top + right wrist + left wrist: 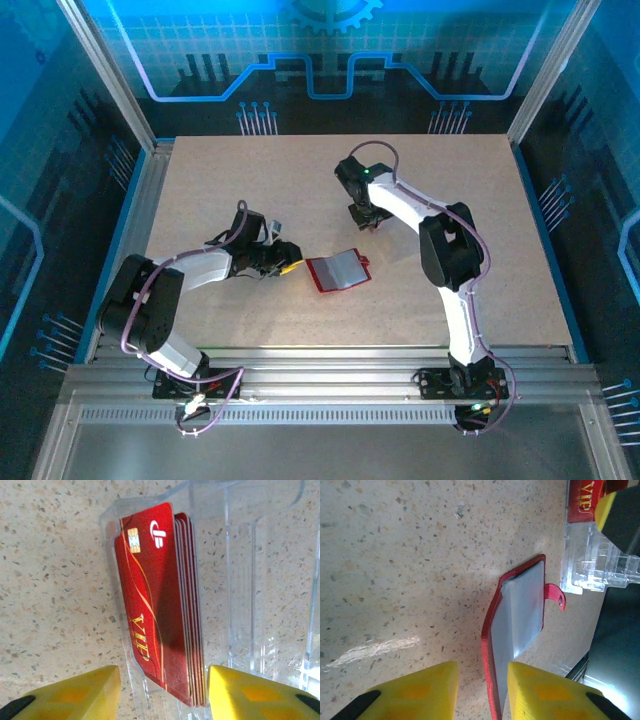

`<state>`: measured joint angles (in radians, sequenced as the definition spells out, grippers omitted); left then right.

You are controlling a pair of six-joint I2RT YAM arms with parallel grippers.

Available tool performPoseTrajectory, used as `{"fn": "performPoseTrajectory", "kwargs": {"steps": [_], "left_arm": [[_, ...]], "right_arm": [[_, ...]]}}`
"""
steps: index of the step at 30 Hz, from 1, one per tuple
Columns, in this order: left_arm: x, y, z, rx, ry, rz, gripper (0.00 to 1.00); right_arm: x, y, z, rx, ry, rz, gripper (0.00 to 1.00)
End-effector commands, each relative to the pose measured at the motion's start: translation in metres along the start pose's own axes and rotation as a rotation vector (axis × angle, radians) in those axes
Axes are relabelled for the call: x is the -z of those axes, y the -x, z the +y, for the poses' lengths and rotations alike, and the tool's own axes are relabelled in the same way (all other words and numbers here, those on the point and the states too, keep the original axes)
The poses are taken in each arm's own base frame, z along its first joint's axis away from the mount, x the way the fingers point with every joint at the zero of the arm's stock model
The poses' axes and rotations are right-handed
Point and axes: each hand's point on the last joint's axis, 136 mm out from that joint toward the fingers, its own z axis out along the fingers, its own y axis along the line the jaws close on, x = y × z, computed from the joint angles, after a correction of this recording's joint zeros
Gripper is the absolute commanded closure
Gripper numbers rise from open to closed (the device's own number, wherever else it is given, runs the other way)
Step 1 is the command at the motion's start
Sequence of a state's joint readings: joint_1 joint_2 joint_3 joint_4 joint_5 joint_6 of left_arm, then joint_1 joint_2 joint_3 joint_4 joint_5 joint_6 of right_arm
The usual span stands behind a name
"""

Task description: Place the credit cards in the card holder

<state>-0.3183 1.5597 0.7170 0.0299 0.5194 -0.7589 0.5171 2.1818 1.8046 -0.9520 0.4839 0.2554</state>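
The table [480, 290] is carrying the whole work area, with both arms reaching in from its near edge. The left arm [190, 268] is stretching toward the table centre, and the right arm [445, 250] is bending back toward the same zone from the other side. A clear stand [260, 580] is sitting on the table just beyond the wallet [338, 270], which is lying open and flat near the centre with its glossy pocket facing up. The left gripper [482, 667] is hovering low at the wallet's near end with its yellow fingers [420, 690] spread; bare table is showing in the gap and one red edge of the wallet is running into it. The cards [150, 605], a red stack with a chip and "VIP" lettering on the front one, are standing on edge inside the clear stand. The right gripper [164, 672] is straddling this stack, one finger on each side; it is not pinching the cards. The clasp tab [555, 594] is sticking out from the wallet's side toward the stand.
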Motion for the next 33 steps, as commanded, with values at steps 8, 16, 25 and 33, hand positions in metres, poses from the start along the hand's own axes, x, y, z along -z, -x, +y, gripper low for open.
{"fn": "performPoseTrajectory", "kwargs": {"steps": [8,16,25,33], "left_arm": [[0.013,-0.007,-0.019,-0.074,-0.015,-0.022,0.67],[0.002,-0.024,-0.055,-0.182,-0.025,0.023,0.67],[-0.011,-0.030,-0.057,-0.181,-0.010,0.047,0.68],[-0.016,-0.029,-0.052,-0.168,0.001,0.053,0.68]], "right_arm": [[0.000,0.021,-0.009,0.032,-0.202,-0.054,0.49],[-0.009,0.023,-0.012,0.049,-0.257,-0.051,0.52],[-0.013,0.023,-0.020,0.067,-0.319,-0.057,0.53],[-0.002,0.028,-0.026,0.078,-0.338,-0.081,0.59]]}}
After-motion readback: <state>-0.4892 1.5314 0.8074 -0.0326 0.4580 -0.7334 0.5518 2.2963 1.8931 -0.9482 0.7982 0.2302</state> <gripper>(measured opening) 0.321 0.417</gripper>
